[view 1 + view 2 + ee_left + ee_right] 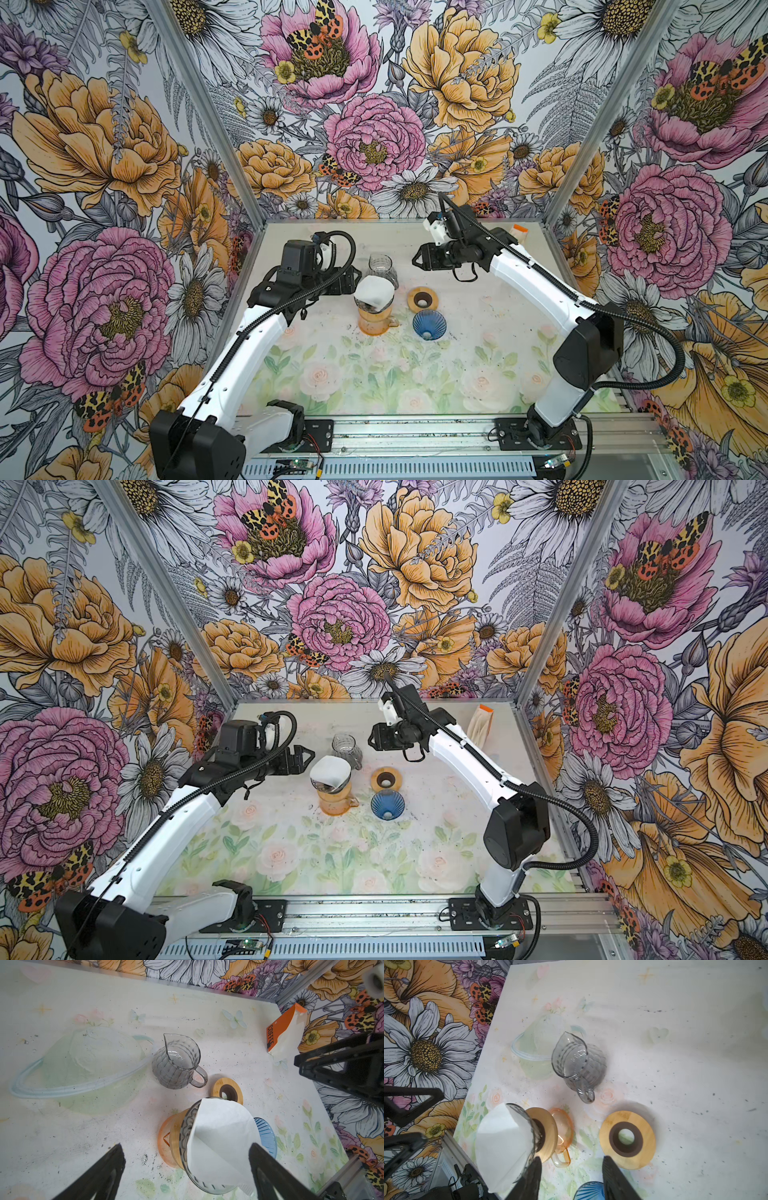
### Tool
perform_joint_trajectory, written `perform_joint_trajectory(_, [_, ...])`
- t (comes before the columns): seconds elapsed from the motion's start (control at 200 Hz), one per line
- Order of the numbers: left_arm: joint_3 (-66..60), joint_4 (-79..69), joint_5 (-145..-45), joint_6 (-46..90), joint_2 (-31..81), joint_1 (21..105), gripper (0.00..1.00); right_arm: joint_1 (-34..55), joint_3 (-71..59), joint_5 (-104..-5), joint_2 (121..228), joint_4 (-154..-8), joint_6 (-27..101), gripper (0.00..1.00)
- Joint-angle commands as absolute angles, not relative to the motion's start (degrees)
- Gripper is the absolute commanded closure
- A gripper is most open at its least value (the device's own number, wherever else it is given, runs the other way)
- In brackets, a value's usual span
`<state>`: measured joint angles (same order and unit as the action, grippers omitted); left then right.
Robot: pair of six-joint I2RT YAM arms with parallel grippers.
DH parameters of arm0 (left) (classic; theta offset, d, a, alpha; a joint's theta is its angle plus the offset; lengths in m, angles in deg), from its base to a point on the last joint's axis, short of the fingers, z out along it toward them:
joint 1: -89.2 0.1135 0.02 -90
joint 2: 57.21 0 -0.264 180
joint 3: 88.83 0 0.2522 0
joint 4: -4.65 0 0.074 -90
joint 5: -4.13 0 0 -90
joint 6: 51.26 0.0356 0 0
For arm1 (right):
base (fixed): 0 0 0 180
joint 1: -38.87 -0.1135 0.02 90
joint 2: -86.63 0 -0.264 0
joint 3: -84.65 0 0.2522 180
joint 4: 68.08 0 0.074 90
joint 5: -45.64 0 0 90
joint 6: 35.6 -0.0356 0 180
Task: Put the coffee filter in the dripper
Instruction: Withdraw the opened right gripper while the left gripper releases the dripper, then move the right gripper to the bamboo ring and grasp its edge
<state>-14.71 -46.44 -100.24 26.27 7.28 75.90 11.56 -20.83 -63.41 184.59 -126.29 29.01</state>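
**Filter seated in the clear dripper, both claws free**

One white coffee filter [374, 291] sits as a folded cone inside the clear glass dripper [186, 1132], its paper standing above the rim. There are two drippers: this one, and a blue dripper [429, 324] lying on the table [478, 365]. There are two wooden rings, one under the clear dripper and a loose wooden ring [423, 299]. One orange carafe [374, 326] carries the stack, and one grey glass pitcher [382, 268] stands just behind it. One filter pack [481, 725] leans at the back right corner.

The glassware clusters mid-table, well in from every edge. Open surface lies toward the front rail and to the right.

The left arm reaches in with its elbow bent. The left gripper [301, 758] slants downward just left of the filter, jaws wide apart and holding nothing. The right gripper [417, 259] hangs above the table behind the loose ring, pointing left, jaws partly apart and empty.
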Motion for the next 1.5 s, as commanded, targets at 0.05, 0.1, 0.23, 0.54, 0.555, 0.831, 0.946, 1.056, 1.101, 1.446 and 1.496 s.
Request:
perform_joint_trajectory(0.05, [-18.73, -41.35, -100.82, 23.99, 4.7, 79.81, 0.02, 17.28, -9.96, -71.48, 181.61, -115.39, 22.89, 0.51])
perform_joint_trajectory(0.1, [-19.52, -40.88, -101.5, 23.7, 4.47, 80.84, 0.01, 19.14, -6.29, -73.86, 181.14, -111.32, 20.57, 0.51])
perform_joint_trajectory(0.23, [-21.04, -40.12, -101.78, 23.2, 4.44, 82.54, 0.01, 21.66, -0.69, -76.11, 181.16, -106.03, 18.35, 0.51])
perform_joint_trajectory(0.54, [-21.37, -39.02, -101.26, 22.34, 5.45, 83.16, 0.01, 23.66, 8.84, -79.98, 186.04, -95.17, 13.68, 0.51])
perform_joint_trajectory(0.555, [-21.37, -39.08, -101.26, 22.31, 5.49, 83.21, 0.01, 23.65, 9.08, -80.12, 186.31, -94.69, 13.58, 0.51])
perform_joint_trajectory(0.831, [-20.82, -39.06, -101.08, 21.92, 6.66, 83.19, 0.01, 24.27, 13.49, -81.06, 190.13, -87.12, 11.17, 0.5])
perform_joint_trajectory(0.946, [-20.62, -39.09, -101.59, 21.72, 7.41, 83.14, 0.01, 24.32, 16.12, -82.34, 191.7, -82.46, 9.36, 0.49])
perform_joint_trajectory(1.056, [-20.27, -39.1, -101.56, 21.81, 7.8, 82.87, 0.01, 24.36, 17.84, -82.25, 193.09, -80.08, 9.01, 0.48])
perform_joint_trajectory(1.101, [-20.16, -39.09, -101.45, 21.93, 7.96, 82.72, 0.01, 24.3, 18.74, -82.79, 193.77, -77.89, 8.22, 0.48])
perform_joint_trajectory(1.446, [-19.61, -39.12, -101.7, 21.83, 8.79, 82.04, 0.01, 24.25, 20.73, -85.2, 198.55, -67.07, 3.91, 0.5])
perform_joint_trajectory(1.496, [-19.6, -39.14, -101.78, 21.79, 8.77, 82.05, 0.01, 24.15, 20.93, -85.49, 198.87, -66.14, 3.6, 0.5])
